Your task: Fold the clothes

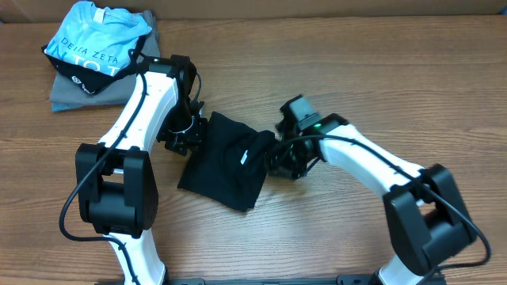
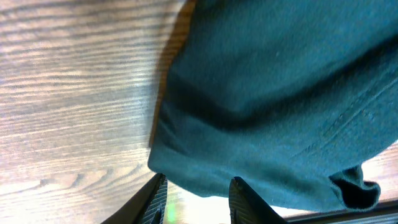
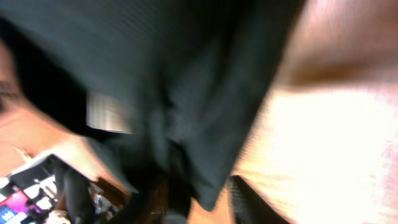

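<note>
Two arms flank the black T-shirt at mid-bench | shirt lies in a compact, skewed bundle with uneven edges | left claw spread at its left edge, gripping nothing | right claw amid cloth at the right edge, view blurred, grip cannot be told | judged: main folds made, final squaring-up left

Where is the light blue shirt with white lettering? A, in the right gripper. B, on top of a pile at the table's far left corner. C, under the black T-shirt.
B: the light blue shirt lies over a grey shirt at the far left corner, well apart from the black T-shirt.
</note>
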Motion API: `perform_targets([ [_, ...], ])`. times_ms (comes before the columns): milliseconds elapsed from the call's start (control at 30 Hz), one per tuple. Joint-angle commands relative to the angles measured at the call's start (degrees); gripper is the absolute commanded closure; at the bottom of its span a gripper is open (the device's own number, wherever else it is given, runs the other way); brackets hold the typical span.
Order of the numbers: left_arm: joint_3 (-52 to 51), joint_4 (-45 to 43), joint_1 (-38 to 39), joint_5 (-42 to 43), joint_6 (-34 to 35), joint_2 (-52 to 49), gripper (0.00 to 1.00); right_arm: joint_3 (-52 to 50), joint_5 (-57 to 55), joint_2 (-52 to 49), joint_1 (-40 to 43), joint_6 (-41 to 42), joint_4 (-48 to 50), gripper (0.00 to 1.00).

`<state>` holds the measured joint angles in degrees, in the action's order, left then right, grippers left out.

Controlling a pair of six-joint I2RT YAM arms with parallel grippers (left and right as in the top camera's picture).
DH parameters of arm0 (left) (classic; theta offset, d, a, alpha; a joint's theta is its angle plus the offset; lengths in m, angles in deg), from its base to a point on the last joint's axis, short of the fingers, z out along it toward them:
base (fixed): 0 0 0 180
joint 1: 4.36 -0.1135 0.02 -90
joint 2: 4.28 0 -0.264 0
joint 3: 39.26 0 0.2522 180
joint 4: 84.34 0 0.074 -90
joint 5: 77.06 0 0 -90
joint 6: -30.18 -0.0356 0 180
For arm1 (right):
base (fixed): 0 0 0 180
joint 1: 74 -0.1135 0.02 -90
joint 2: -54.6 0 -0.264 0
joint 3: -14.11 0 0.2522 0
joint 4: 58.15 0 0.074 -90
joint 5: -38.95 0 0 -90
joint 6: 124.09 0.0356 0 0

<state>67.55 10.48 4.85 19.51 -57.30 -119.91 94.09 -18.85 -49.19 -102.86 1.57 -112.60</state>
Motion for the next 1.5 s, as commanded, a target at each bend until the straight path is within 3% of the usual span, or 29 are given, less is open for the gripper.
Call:
perform_targets([
  [0, 1.22, -0.85, -0.59, 0.11, -1.25, 0.42, 0.63, 0.76, 0.57, 2.71, 1.79, -0.85, 6.58, 0.55],
  [267, 1.11, -1.73, -0.5, 4.02, -1.27, 0.42, 0.61, 0.76, -10.34, 0.13, 1.95, 6.49, 13.05, 0.53],
  [367, 0.37, -1.79, -0.46, 4.02, -1.29, 0.42, 0.61, 0.74, -10.34, 0.11, 1.95, 6.36, 15.85, 0.71],
  [500, -2.36, -2.25, -0.46, 4.02, -1.27, 0.42, 0.62, 0.68, -15.5, 0.11, 1.95, 6.4, 13.09, 0.87],
  [600, -5.51, -3.63, -0.44, 4.04, -1.27, 0.42, 0.62, 0.48, -17.7, 0.09, 2.29, 6.75, 9.66, 0.96],
  [733, -8.72, -4.98, -0.44, 4.57, -1.27, 0.42, 0.62, 0.48, -18.25, 0.09, 3.5, 9.35, 6.49, 0.96],
  [800, -9.75, -5.84, -0.44, 5.88, -1.27, 0.42, 0.62, 0.48, -18.27, 0.09, 3.87, 8.79, 6.75, 0.92],
  [1000, -10.32, -6.78, -0.44, 6.51, -1.55, 0.42, 0.59, 0.52, -20.11, 0.17, 5.05, -0.24, 9.07, 0.63],
  [1133, -10.34, -5.66, -0.44, 5.79, -4.11, 0.42, 0.54, 1.38, -7.1, 1.51, 5.38, -7.15, 8.92, 0.64],
  [1267, -10.43, -5.33, -0.46, 2.47, -3.98, 0.42, 0.56, 1.38, 7.3, 2.82, 4.55, -6.86, 7.08, 0.63],
  [1367, -10.43, -5.77, -0.46, 1.84, -3.72, 0.42, 0.6, 1.36, 8.83, 2.56, 2.8, -5.11, 3.89, 0.55],
  [1467, -10.43, -6.12, -0.44, 2.05, -3.13, 0.42, 0.72, 1.33, 4.13, 1.77, -0.02, -2.1, 2.01, 0.49],
])
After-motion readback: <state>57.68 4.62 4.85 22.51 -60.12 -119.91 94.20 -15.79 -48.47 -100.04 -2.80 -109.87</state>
